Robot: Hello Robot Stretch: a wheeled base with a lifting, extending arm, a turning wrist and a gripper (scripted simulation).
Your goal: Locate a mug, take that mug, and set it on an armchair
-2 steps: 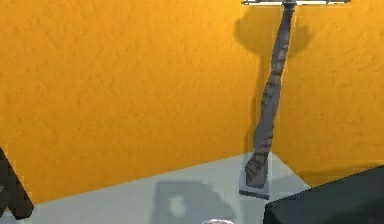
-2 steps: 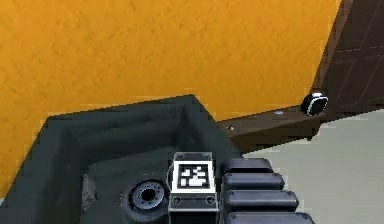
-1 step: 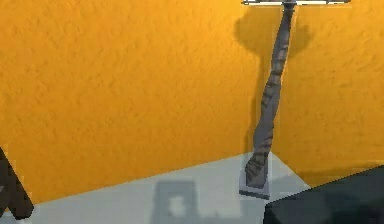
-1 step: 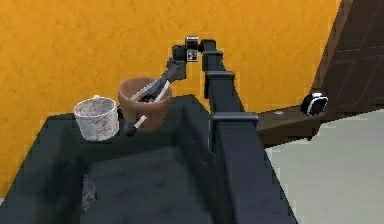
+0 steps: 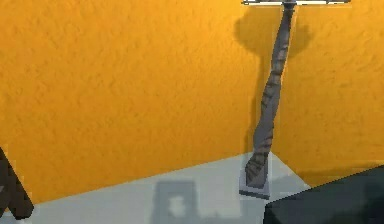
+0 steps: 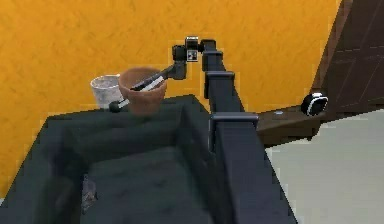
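Observation:
In the arm side view a brown mug (image 6: 145, 93) sits at the far end of my gripper (image 6: 127, 97), whose thin fingers cross its rim. The mug's base meets the back rim of a dark armchair (image 6: 120, 170) that spreads across the lower left. I cannot tell whether the gripper holds the mug or the mug rests on the chair. The dark arm (image 6: 228, 120) rises from the bottom edge, with its white marker squares (image 6: 192, 49) at the top. A pale, glassy cup (image 6: 102, 90) stands just left of the mug.
An orange wall (image 6: 60, 50) backs the armchair. A low brown side table (image 6: 285, 125) with a small dark round object (image 6: 316, 102) stands at the arm side view's right. In the forward view a twisted grey floor lamp (image 5: 268, 110) stands against the wall, and the armchair's corner (image 5: 335, 205) is at bottom right.

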